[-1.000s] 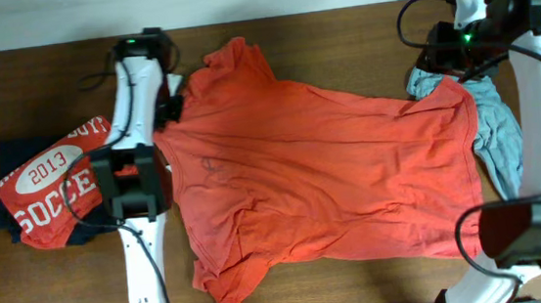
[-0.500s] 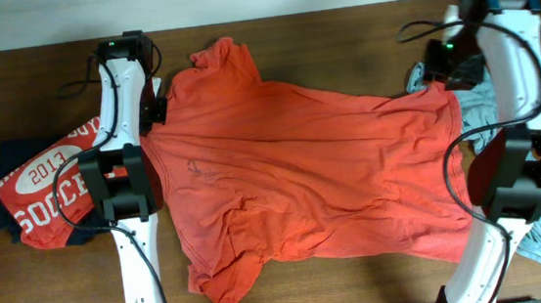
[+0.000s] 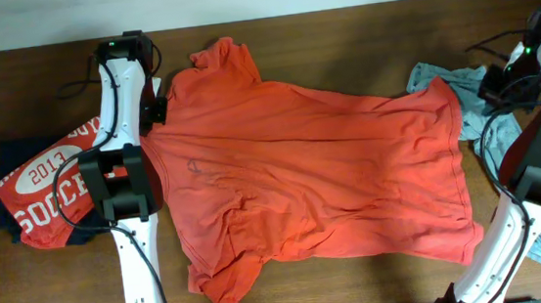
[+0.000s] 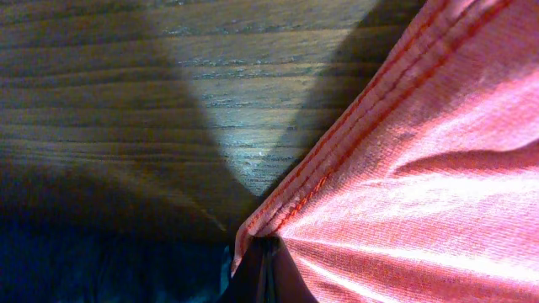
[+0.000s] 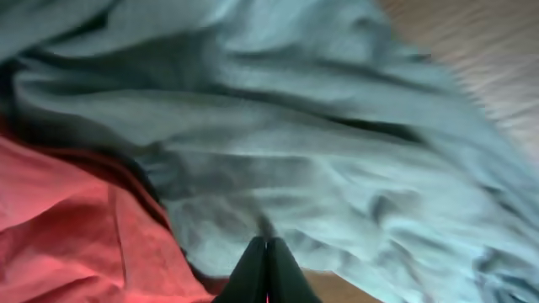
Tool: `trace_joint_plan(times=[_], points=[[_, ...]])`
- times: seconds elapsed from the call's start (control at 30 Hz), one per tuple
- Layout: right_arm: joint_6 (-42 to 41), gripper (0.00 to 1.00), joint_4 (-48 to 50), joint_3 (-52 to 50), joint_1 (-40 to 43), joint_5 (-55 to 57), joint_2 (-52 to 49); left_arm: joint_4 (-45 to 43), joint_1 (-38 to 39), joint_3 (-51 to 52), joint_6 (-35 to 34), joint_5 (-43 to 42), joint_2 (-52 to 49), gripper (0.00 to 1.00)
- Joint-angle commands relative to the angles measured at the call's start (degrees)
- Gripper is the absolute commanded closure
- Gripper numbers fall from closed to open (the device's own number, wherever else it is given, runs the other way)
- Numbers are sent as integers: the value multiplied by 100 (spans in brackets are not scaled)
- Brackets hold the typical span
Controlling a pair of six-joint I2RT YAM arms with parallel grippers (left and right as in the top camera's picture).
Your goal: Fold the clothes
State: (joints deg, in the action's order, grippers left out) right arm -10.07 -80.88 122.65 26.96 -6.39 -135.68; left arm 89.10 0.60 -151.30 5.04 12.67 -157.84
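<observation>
A large orange-red T-shirt (image 3: 312,177) lies spread across the middle of the table, back side up, one sleeve at the far left and one at the near left. My left gripper (image 3: 156,114) is shut on its left edge; the left wrist view shows the stitched hem (image 4: 337,135) pinched at the fingertips of the left gripper (image 4: 265,252). My right gripper (image 3: 497,88) is shut with nothing in it, hovering over the crumpled pale grey-blue shirt (image 5: 337,151), just right of the orange shirt's edge (image 5: 67,244). The right wrist view is blurred.
A folded orange-red shirt with white SOCCER lettering (image 3: 48,186) lies on a dark navy one (image 3: 6,160) at the left. The pale grey-blue shirt (image 3: 451,82) stretches down the right side behind the right arm (image 3: 536,158). Bare wood table (image 3: 339,38) lies beyond.
The orange shirt first slid left with the left arm. My right gripper then left the shirt's far right corner, swung right over the grey-blue shirt and shut. The left gripper kept its grip.
</observation>
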Motion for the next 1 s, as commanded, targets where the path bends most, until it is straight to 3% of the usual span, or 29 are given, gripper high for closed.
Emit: trace_joint_plan(times=[0.0, 0.13, 0.27, 0.37, 0.53, 0.67, 0.87, 0.97], points=[[39, 96, 79, -162, -52, -372, -332, -55, -76, -31, -74, 44, -149, 99], [-52, 96, 538, -660, 17, -46, -494, -57, -76, -31, -76, 22, -149, 99], [-909, 96, 769, -951, 393, 1185, -518, -72, -76, -31, -74, 24, -149, 99], [-1086, 96, 741, -868, 848, 1491, -503, -107, -76, -31, -74, 24, -149, 99], [-1128, 96, 424, -385, 1639, 1005, -481, -142, -76, -31, -74, 24, -149, 99], [140, 95, 229, 245, 2002, -918, -431, -271, -76, -42, -72, 26, -149, 99], [1558, 56, 7, 807, 1759, -3128, -129, -262, -76, -422, -72, 24, -146, 99], [1733, 46, 4, 1014, 1488, -3547, 101, -83, -72, -855, -72, 22, -146, 95]])
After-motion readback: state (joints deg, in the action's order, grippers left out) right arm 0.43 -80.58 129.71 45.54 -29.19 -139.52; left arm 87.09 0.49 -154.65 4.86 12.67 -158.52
